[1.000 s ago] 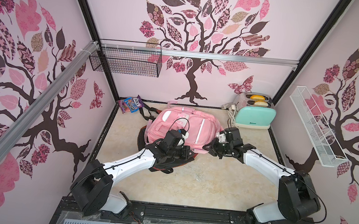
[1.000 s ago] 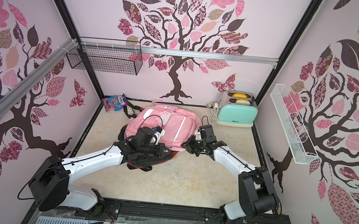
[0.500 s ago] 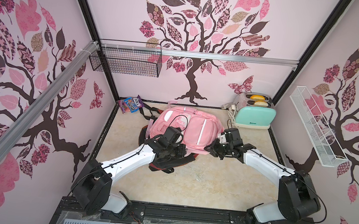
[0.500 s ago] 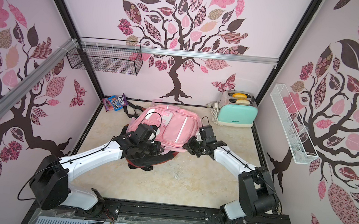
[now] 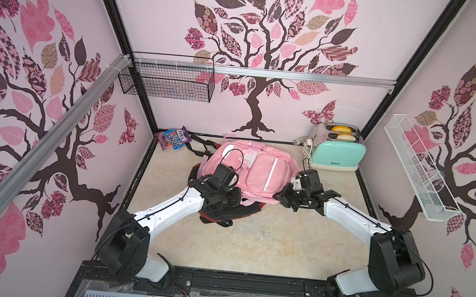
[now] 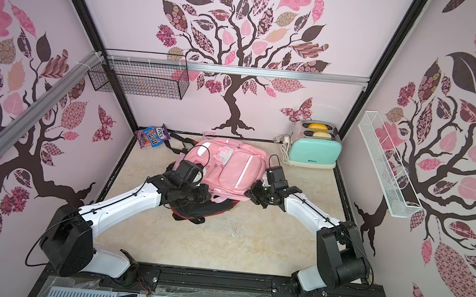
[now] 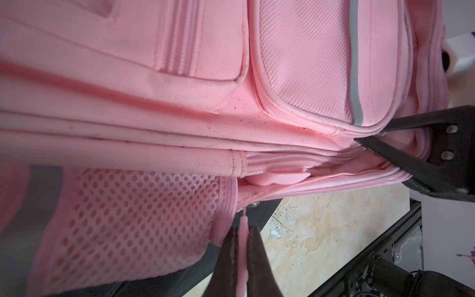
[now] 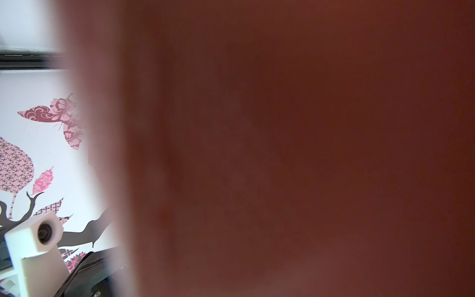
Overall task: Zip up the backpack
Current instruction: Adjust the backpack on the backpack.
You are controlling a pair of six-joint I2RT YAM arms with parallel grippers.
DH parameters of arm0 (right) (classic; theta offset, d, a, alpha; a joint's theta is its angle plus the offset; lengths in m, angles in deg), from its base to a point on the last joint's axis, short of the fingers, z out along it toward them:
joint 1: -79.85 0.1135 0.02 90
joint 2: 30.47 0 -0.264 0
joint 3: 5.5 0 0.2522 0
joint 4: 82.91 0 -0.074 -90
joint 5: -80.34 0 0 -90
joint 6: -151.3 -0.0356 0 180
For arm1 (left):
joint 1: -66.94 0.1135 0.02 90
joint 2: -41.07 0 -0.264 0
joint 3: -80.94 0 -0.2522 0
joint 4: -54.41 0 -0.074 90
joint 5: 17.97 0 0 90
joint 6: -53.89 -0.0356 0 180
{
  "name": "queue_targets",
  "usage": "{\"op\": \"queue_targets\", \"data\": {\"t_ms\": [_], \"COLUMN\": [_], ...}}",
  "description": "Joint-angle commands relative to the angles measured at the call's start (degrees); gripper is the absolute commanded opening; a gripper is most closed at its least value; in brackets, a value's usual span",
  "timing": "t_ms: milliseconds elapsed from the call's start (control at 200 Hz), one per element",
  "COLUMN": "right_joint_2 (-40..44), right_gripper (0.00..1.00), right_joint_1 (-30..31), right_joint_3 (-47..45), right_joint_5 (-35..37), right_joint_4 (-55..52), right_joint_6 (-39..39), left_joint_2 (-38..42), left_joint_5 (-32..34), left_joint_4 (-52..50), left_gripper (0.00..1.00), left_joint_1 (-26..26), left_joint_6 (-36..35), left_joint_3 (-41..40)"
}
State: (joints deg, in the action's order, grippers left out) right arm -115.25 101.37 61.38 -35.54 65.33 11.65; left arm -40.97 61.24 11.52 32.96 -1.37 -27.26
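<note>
The pink backpack lies flat on the table, pockets up, toward the back and between the two arms; the left gripper is clamped on the thin pink zipper pull, which leads up to the slider at the seam beside the mesh side pocket; the right gripper stands narrow, pinching the bag's edge at a corner further along the same zip track; the right wrist view is smothered by blurred fabric and adds nothing; whether the teeth between the two grips have fully met I cannot tell

As I judge it, the pull should be drawn in line with the track and low to the fabric, with the right grip as an anchor so the tape is taut and does not bunch; the tab looks thin and soft, so a sideways tug may slip it out of the fingers

The mesh pocket shows no contents I can make out; the mint toaster at the back right holds two bread slices in its slots; the black wire basket on the back wall and the white wire rack on the right wall show nothing inside; a candy bag lies in the back left corner
</note>
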Motion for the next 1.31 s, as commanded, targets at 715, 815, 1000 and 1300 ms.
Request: {"op": "queue_targets", "data": {"t_ms": [715, 815, 1000, 1300], "right_joint_2": [20.86, 26.08, 33.74, 31.56], "right_gripper": [0.99, 0.99, 0.99, 0.99], "right_joint_1": [-3.06, -3.08, -3.13, -3.21], "right_joint_3": [18.17, 11.65, -4.18, -16.76], "right_joint_5": [41.95, 40.63, 40.73, 49.93], "right_joint_4": [-29.36, -20.29, -0.06, 18.69], "right_joint_6": [19.94, 25.32, 34.52, 48.85], "left_joint_2": [23.37, 26.28, 25.24, 24.4], "left_joint_5": [26.34, 33.69, 33.8, 31.73], "left_joint_4": [-3.43, -3.24, -2.19, 14.75], "left_gripper": [0.98, 0.98, 0.98, 0.98], "left_joint_1": [3.41, 3.55, 3.71, 7.32], "left_joint_6": [-1.77, -1.99, -12.78, -28.28], "left_joint_3": [2.34, -0.17, 0.91, -8.75]}}
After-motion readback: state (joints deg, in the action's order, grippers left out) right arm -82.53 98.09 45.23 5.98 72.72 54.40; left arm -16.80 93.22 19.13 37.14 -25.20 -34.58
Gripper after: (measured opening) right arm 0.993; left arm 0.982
